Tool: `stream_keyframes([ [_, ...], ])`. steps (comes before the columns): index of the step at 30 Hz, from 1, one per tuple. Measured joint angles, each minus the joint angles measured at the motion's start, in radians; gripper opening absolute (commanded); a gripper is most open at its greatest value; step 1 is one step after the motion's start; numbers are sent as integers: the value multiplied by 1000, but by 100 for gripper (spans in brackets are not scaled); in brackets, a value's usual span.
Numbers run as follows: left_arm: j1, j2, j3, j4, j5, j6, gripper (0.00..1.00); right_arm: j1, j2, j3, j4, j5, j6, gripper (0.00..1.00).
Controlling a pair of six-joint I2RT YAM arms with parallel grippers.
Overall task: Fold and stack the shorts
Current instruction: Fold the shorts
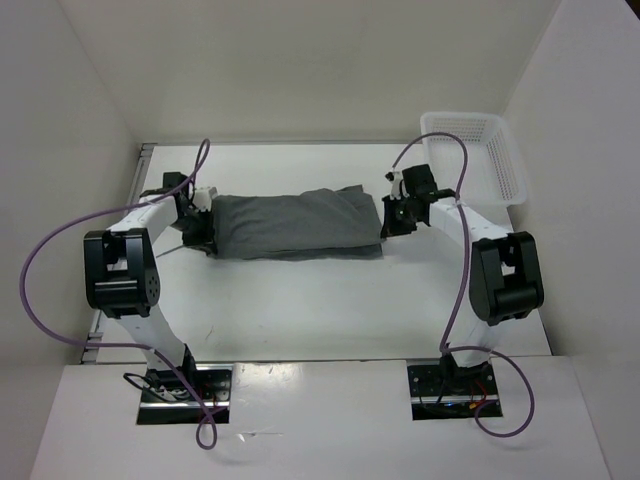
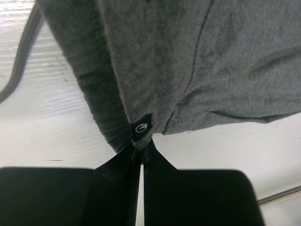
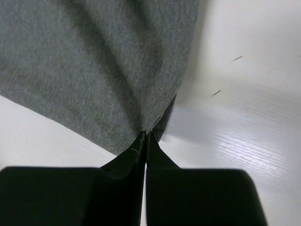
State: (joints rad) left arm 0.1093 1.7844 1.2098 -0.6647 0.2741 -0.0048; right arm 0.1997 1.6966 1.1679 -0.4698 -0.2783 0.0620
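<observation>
The grey shorts (image 1: pixel 295 223) lie as a long folded band across the middle of the white table (image 1: pixel 320 310), stretched between both arms. My left gripper (image 1: pixel 200 228) is shut on the band's left end; in the left wrist view the tips (image 2: pixel 140 149) pinch the ribbed waistband (image 2: pixel 101 108) beside a small black label (image 2: pixel 141 127). My right gripper (image 1: pixel 388 222) is shut on the right end; in the right wrist view the tips (image 3: pixel 146 136) clamp a corner of the shorts (image 3: pixel 89 70), lifted just off the table.
A white mesh basket (image 1: pixel 480 150) stands at the back right corner. White walls enclose the table on the left, back and right. Purple cables (image 1: pixel 45 270) loop beside both arms.
</observation>
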Motion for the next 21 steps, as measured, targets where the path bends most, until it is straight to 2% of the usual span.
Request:
stream_keyframes([
  [5, 21, 13, 17, -9, -8, 0, 5, 11, 0, -38, -5, -4, 1, 0],
  [6, 25, 16, 21, -12, -8, 0, 7, 12, 0, -45, -5, -4, 0, 0],
  [9, 34, 18, 28, -22, -7, 0, 14, 21, 0, -70, -11, -13, -4, 30],
  [10, 35, 19, 28, -23, -8, 0, 26, 26, 0, -77, -16, -13, -6, 45],
  [12, 37, 19, 28, -27, -13, 2, 45, 42, -1, -89, -34, -17, -21, 55],
  [14, 39, 19, 29, -32, -18, 1, 59, 54, -3, -91, -47, -21, -43, 64],
  [17, 43, 13, 29, -43, -23, 3, 71, 60, -19, -72, -76, -24, -89, 65],
  [18, 47, 6, 30, -49, -24, 2, 79, 60, -27, -53, -82, -23, -100, 65],
  [21, 63, -46, 43, -75, -16, 1, 88, 60, -57, 24, -65, -16, -109, 65],
])
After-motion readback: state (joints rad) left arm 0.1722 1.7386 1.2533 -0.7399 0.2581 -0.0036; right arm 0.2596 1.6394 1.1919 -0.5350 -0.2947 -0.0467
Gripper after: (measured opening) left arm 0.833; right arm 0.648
